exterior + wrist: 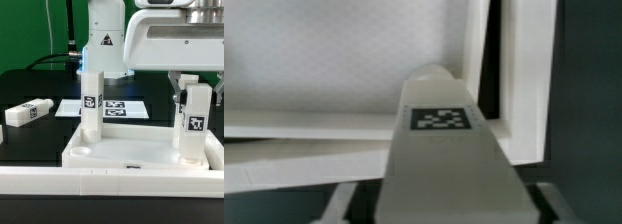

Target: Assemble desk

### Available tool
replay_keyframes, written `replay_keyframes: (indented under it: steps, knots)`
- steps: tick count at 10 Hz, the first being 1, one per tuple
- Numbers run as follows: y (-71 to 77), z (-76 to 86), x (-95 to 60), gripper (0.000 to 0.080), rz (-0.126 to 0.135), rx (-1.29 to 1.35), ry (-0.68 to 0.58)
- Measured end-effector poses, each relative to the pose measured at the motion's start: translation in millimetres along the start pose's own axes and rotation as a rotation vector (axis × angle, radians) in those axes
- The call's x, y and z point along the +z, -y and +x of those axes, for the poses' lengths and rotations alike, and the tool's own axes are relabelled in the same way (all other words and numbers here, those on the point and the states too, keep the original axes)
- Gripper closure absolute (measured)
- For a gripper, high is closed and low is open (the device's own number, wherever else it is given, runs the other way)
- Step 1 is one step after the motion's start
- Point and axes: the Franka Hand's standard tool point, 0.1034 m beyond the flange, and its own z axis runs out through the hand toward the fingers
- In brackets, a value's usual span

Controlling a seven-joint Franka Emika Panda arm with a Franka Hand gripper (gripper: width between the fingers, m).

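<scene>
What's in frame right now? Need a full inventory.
tabletop: 1, white, centre front on table
standing leg: 1, white, tagged, upright on tabletop, exterior view's left
gripped leg: 1, white, tagged, upright at tabletop's corner, exterior view's right
loose leg: 1, white, tagged, lying on table, exterior view's far left
marker board: 1, white, flat behind tabletop
border rail: 1, white, along front
table: 1, black
arm: 1, white, at back
gripper: 1, closed on gripped leg

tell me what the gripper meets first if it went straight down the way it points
The gripper points straight down, closed on the upright leg, so that leg fills the line. Going on would likely press it into the tabletop corner below. Whether it is already seated is unclear.
</scene>
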Motion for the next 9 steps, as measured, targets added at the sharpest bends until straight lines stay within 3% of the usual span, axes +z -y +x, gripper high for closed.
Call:
replay_keyframes:
  steps: [1, 6, 9]
  knots:
    - [0.0, 0.0, 0.1, 0.0510, 0.000, 0.057, 0.000]
    - [-2.1, 1.7, 2.0, 0.0509, 0.061, 0.565, 0.002]
    - [-1.1, 0.8, 2.4, 0.0509, 0.065, 0.828, 0.015]
